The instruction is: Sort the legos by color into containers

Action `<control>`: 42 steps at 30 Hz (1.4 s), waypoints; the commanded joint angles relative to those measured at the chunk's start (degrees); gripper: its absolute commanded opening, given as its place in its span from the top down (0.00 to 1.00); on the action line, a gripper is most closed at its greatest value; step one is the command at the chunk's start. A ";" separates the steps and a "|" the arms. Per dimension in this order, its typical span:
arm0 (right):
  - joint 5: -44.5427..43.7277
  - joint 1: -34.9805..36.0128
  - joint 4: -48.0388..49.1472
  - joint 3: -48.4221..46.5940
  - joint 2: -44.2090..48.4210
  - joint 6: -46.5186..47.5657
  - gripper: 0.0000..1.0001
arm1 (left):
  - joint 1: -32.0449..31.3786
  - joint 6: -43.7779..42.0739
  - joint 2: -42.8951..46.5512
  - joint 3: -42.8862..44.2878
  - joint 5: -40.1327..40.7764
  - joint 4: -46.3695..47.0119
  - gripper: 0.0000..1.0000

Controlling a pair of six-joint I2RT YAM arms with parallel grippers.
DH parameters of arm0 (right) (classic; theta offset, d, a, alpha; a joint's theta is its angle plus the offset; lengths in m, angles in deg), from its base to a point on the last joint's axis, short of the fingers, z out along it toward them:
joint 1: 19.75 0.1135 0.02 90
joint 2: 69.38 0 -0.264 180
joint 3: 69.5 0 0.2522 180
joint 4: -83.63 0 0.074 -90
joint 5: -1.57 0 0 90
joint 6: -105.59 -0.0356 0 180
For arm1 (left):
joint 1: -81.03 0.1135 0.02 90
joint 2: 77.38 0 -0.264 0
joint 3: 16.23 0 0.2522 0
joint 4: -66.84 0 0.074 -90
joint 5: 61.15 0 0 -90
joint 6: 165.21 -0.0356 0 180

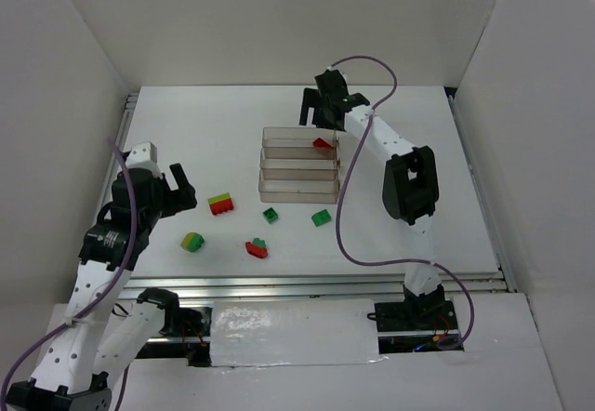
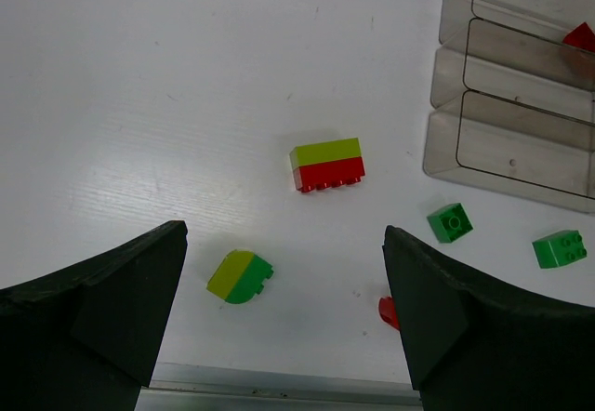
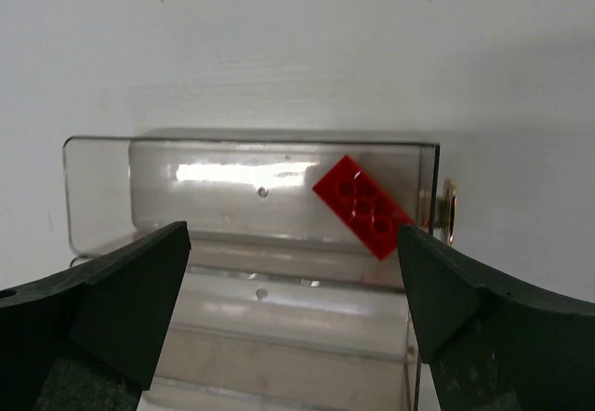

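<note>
Clear plastic: three containers point(image 1: 297, 188) stood joined in a stepped row on the white counter point(image 1: 195, 123). A single red brick point(image 3: 364, 206) lay flat on the floor of the far container, near its right-hand end and skewed to the walls.

The right claw point(image 3: 293, 234) hung above that far container. Its jaws were spread wide with nothing gripped, and the red brick showed in the gap between them. Whether the fingers touched the container's rim could not be told.

The left claw point(image 2: 284, 244) hovered over the near-left part of the counter. Its jaws were equally wide apart and had hold of nothing.

The loose legos lay on the counter, all outside the containers:
- The yellow-green-on-red stack point(image 2: 327, 165) sat left of the near container.
- The rounded yellow-green-and-green piece point(image 2: 240, 276) lay nearer the counter's front edge.
- A red-and-green piece point(image 1: 257, 247) was mostly hidden behind a finger in the left wrist view.
- The first green brick point(image 2: 450, 222) rested just in front of the near container.
- The second green brick point(image 2: 560, 248) rested a little to its right.
</note>
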 commanded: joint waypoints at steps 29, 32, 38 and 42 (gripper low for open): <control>-30.16 48.98 -12.00 26.53 12.96 -50.06 0.06 | 3.84 1.62 2.69 0.13 2.85 0.78 0.01; -29.64 47.93 -10.60 27.93 12.96 -50.59 0.11 | 3.84 1.36 2.69 0.04 2.15 1.04 0.00; -27.61 46.61 -7.87 30.23 12.70 -50.41 0.20 | 3.84 1.00 2.52 0.04 1.27 1.22 0.01; -26.65 46.61 -7.34 29.79 11.82 -49.97 0.26 | 3.84 0.91 2.52 -0.05 1.00 1.40 0.01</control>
